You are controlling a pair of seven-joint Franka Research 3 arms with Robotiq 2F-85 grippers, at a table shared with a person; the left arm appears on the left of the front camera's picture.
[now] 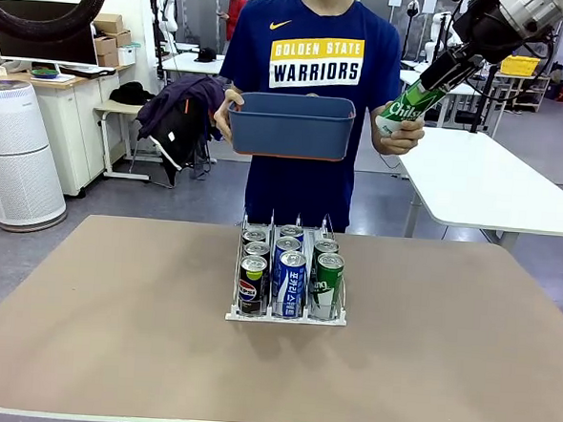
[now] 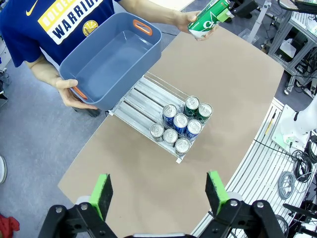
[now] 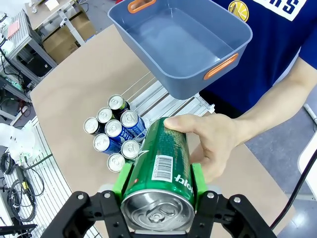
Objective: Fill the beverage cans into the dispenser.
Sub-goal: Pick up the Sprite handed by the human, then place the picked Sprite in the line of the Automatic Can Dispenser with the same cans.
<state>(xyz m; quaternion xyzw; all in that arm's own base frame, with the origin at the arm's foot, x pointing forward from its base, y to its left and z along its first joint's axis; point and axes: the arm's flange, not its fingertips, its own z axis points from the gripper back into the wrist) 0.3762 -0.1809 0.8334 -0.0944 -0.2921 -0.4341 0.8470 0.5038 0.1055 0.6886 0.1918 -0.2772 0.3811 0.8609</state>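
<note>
While a person's hand (image 3: 218,144) cups a green can (image 3: 163,163), the right gripper (image 3: 157,183) pinches it high above the dispenser (image 1: 288,274), which holds eight cans; the left gripper (image 2: 158,191) hangs spread over it.

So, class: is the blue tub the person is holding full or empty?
Empty. The left wrist view looks straight into the blue tub and shows only its bare floor; the right wrist view shows the same.

Floor: grey, smooth (image 1: 158,203).
Near table: tan rounded tabletop (image 1: 112,325).
Side table: white rectangular tabletop (image 1: 493,186), right, behind the tan one.
Left wall: white counter (image 1: 68,112), cardboard boxes (image 1: 110,38) stacked on it.
Air purifier: white perforated cylinder (image 1: 17,152), far left.
</note>
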